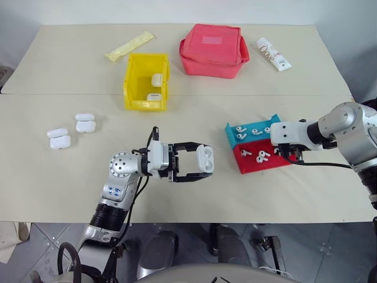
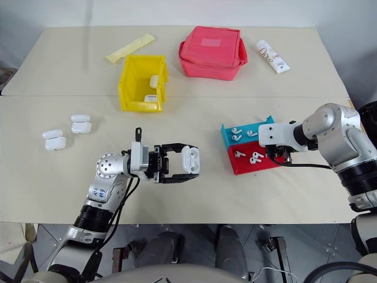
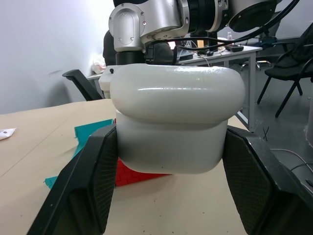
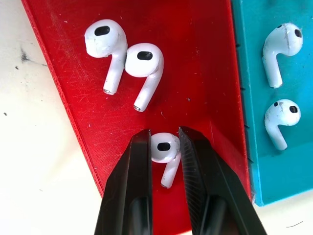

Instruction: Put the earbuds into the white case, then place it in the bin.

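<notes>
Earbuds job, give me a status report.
Left gripper shut on white case, lid open. Right gripper closing around an earbud in the red tray. Bin unobstructed.

White case (image 3: pixel 176 127) clamped between black gripper (image 3: pixel 168 191) fingers, red-and-teal tray (image 3: pixel 95 139) behind on table (image 3: pixel 39 142)

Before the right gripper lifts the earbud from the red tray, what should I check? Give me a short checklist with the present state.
1. Earbud sits between the right gripper fingers: ok.
2. Fingers fully shut on the earbud: cannot tell.
3. Neighbouring earbuds lie apart from the fingers: ok.
4. Left gripper holds the white case firmly: ok.
5. Case lid open to receive the earbud: ok.
6. Yellow bin has room left: ok.
</notes>
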You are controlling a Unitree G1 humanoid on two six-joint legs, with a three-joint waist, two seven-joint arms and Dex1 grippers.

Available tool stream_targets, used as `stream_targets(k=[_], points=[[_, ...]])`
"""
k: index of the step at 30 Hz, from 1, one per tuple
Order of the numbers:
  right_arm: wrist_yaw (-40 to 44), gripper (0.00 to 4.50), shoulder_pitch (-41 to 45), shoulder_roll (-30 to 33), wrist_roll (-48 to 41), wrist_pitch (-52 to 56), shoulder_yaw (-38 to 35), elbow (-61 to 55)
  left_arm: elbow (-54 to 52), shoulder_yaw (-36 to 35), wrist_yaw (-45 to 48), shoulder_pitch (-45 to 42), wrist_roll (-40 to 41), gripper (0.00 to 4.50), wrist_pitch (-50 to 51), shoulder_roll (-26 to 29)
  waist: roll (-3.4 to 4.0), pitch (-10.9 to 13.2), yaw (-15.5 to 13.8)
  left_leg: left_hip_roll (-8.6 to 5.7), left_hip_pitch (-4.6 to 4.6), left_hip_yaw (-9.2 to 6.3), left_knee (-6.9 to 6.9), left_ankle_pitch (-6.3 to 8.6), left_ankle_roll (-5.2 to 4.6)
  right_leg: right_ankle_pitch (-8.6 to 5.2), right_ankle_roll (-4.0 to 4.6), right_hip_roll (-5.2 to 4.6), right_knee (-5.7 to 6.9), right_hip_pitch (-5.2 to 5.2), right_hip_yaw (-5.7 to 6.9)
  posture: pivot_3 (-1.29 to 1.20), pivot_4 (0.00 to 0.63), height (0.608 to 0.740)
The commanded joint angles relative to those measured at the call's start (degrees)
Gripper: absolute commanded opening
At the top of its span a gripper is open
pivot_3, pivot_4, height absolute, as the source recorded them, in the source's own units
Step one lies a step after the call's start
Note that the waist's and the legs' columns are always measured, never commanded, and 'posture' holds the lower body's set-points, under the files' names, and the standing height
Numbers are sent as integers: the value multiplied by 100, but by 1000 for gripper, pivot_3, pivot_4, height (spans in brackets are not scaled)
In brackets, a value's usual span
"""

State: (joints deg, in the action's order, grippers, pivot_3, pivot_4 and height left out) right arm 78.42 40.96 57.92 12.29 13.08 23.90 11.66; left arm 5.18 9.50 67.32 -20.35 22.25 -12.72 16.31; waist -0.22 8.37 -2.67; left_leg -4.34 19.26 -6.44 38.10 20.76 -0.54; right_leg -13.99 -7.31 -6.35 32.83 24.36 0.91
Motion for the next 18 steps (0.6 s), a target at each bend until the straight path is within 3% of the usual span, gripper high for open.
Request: stream_targets(k=[1,7,11,13,18], points=[[-17,444,61,-18,-94,170,-329,-98,-166,-40,-37,-7,53,2779,-58,-6,0,0,1,0,0,0,0,0,0,0,0,0,0,0,0,0,150,740],[-93,444,-272,21,-1163,1679,-1485,-1203,24,47,24,-129,68,2779,-56,-164,3,2,-27,-1,3,-1,0,0,0,0,0,-2,0,2,-1,0,150,740],[-448,444,-1168,-280,-2492,3374,-3071,-2937,423,22,113,-417,142,2779,22,-357,-2,0,-94,-1,6,-10,6,1,1,1,1,-3,-3,-4,7,0,150,740],[-596,444,-1442,-533,-3059,3602,-3531,-3476,648,-9,142,-593,183,2779,97,-453,-2,0,-104,-2,6,-10,8,1,0,1,0,-6,0,-5,7,0,150,740],[-1603,444,-1898,-2057,-5024,4517,-4527,-4814,1120,-61,461,-1054,369,2779,348,-643,-5,-1,-85,3,1,-9,7,2,1,3,-2,-2,2,-7,5,0,150,740]])
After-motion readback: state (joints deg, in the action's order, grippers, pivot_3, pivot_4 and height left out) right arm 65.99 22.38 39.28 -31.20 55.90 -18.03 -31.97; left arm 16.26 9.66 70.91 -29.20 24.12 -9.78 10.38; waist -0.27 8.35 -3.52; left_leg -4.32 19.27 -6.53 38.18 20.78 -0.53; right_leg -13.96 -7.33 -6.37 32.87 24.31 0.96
